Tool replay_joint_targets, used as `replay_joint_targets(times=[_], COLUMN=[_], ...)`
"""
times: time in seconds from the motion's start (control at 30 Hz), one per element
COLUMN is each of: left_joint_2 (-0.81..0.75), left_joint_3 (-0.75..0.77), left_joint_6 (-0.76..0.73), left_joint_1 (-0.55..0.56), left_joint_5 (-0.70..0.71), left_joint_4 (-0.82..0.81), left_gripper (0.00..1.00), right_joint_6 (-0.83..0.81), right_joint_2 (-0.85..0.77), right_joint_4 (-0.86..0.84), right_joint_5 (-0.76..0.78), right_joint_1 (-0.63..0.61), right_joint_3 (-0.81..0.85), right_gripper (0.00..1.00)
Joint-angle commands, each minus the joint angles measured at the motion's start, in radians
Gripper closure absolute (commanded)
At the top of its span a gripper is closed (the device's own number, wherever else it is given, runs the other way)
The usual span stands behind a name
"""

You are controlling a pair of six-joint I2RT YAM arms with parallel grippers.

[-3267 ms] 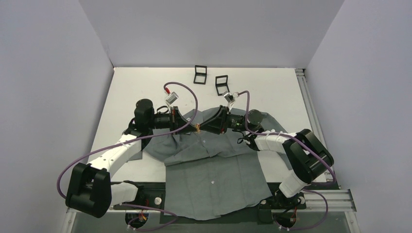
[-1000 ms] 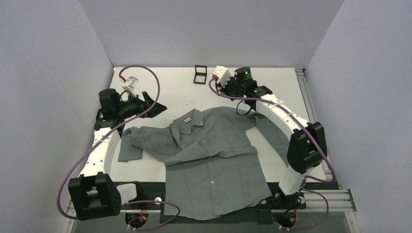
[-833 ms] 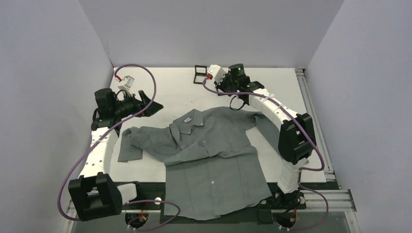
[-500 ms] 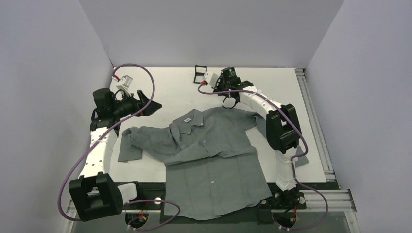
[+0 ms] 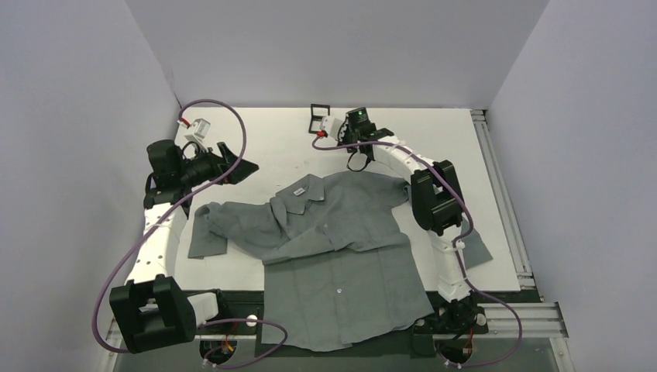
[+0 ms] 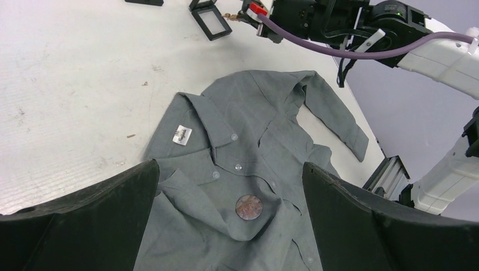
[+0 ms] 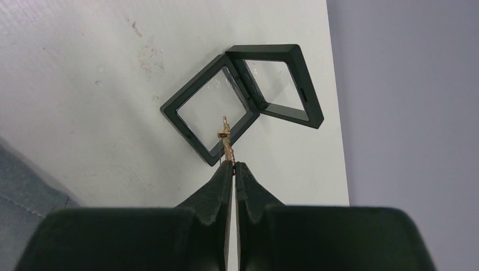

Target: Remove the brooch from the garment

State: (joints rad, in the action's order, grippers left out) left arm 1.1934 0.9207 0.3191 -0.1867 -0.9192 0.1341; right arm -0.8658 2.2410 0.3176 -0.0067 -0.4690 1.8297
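Left gripper (image 5: pixel 241 155): fingers spread wide, holding nothing. From the top I see it above bare table (image 5: pixel 434 132), off the shirt's (image 5: pixel 341 256) collar end, not touching cloth.

Brooch (image 6: pixel 248 205): thin gold piece, held in the right gripper's fingertips, off the shirt. In the left wrist view it is high in the frame, and the two spread fingers are well clear of it. I cannot pick it out in the top view.

Right gripper (image 7: pixel 233 165): fingers pressed together, pinching the thin gold piece (image 7: pixel 226 140) by its lower end. The piece sticks out past the tips. This gripper is at the far side of the table, well off the shirt.

Box (image 7: pixel 209 116): small, black, square, lid hinged open beside it, sitting on the table past the shirt. In the right wrist view the gold piece's free end lies over the box's near rim and clear window. I cannot tell whether it touches the box.

Shirt: spread flat, collar toward the far side, front placket partly folded.
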Motion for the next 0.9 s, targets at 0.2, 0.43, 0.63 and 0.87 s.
replay_joint_targets(times=[0.2,0.43,0.63,0.87], left_joint_2=[0.015,0.029,0.033,0.050], left_joint_3=[-0.004,-0.004,-0.008,-0.007], left_joint_6=[0.051,0.067,0.068,0.073], left_joint_1=[-0.028,-0.037,-0.040,-0.043], left_joint_5=[-0.069,-0.086,-0.092,-0.096], left_joint_4=[-0.088,-0.103,-0.111,-0.119], left_gripper=[0.04,0.04,0.04,0.04], right_joint_6=[-0.046,-0.062,-0.060,-0.057], right_joint_2=[0.087,0.127,0.138,0.156], right_joint_4=[-0.031,-0.049,-0.073,-0.069], right_joint_5=[0.077,0.089,0.086,0.072], right_joint_1=[0.018,0.027,0.034,0.032], right_joint_3=[0.122,0.149,0.154,0.180], right_gripper=[1.00,1.00,1.00,1.00])
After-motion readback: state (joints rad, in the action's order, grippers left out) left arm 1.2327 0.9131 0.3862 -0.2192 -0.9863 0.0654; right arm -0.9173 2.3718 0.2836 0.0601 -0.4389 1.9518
